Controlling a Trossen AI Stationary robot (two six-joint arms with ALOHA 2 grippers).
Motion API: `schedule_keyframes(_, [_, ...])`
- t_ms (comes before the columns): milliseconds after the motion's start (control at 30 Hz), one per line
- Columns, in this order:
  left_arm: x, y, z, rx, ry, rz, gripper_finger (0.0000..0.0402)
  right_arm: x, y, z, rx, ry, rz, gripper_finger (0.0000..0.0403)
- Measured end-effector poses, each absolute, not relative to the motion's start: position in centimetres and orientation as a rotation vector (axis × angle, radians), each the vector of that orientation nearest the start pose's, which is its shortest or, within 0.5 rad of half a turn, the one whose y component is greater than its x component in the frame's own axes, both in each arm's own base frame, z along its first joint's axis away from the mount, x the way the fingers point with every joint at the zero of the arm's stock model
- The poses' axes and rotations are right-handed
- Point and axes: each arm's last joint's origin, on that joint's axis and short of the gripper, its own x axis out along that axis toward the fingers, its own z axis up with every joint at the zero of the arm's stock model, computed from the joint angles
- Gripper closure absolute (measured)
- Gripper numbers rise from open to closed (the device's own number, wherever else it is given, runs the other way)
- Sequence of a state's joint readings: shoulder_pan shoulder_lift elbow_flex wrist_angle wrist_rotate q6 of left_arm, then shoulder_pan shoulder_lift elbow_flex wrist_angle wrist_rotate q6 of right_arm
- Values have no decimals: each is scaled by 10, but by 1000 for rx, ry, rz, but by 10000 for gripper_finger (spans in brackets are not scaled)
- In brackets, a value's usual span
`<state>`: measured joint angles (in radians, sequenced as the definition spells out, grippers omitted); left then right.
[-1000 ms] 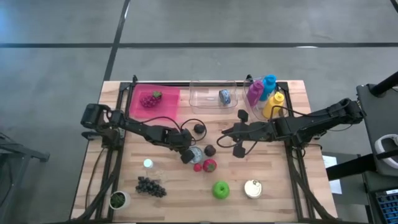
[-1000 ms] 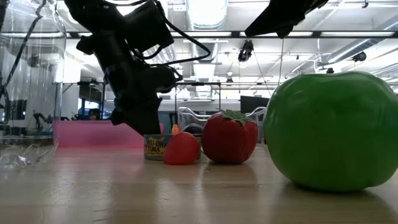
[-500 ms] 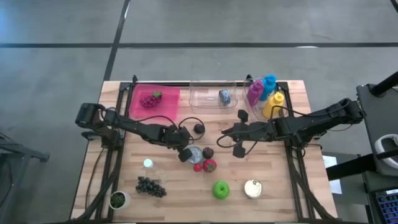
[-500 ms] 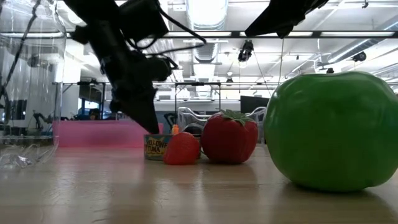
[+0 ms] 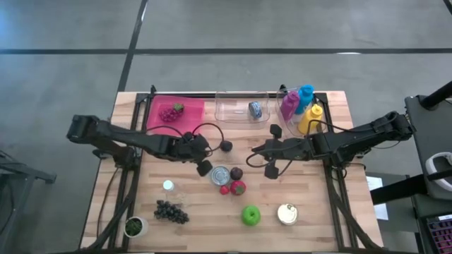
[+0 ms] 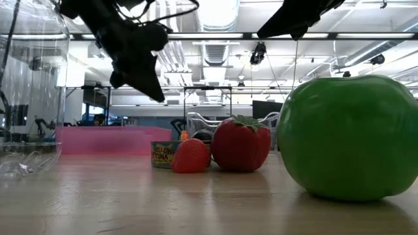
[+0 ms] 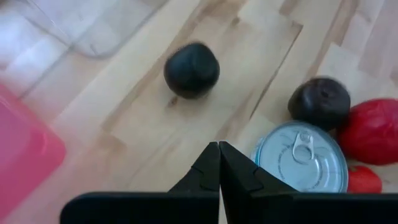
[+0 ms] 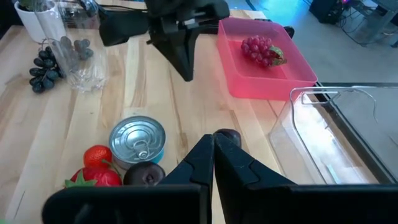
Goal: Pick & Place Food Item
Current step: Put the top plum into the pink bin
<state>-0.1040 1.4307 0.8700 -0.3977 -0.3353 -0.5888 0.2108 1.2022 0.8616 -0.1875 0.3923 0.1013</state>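
Hovering your empty, closed left pincer (image 5: pixel 204 168) is gaining nothing: the round silver-lidded tuna can (image 5: pixel 220 174) is sitting just beside it, so you are needing opened fingers before descending squarely.

Taking the small silver-topped tuna can (image 5: pixel 221 174) as landmark: 3 things crowd its far-from-left-arm side, a dark plum (image 5: pixel 237 172) just beside it, a small red strawberry (image 5: pixel 224 189) and a larger red strawberry (image 5: pixel 239 187) near it. The closed left gripper (image 5: pixel 204 168) hangs just beside the can on the other side. Bare wood lies between the can and the round black fruit (image 5: pixel 226 146), and between the can and the black grape bunch (image 5: pixel 171 211).
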Motion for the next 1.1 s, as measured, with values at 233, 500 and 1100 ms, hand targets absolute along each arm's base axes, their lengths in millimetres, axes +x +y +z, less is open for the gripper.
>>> schedule_keyframes(233, [276,-19,211,-327,818,472,396,254,43,277,-56,488,-203,394])
schedule_keyframes(500, [280,-16,214,-327,776,464,382,254,43,277,-56,488,-203,394])
schedule_keyframes(1100, [290,-18,234,-145,755,297,395,254,43,277,-53,488,-203,394])
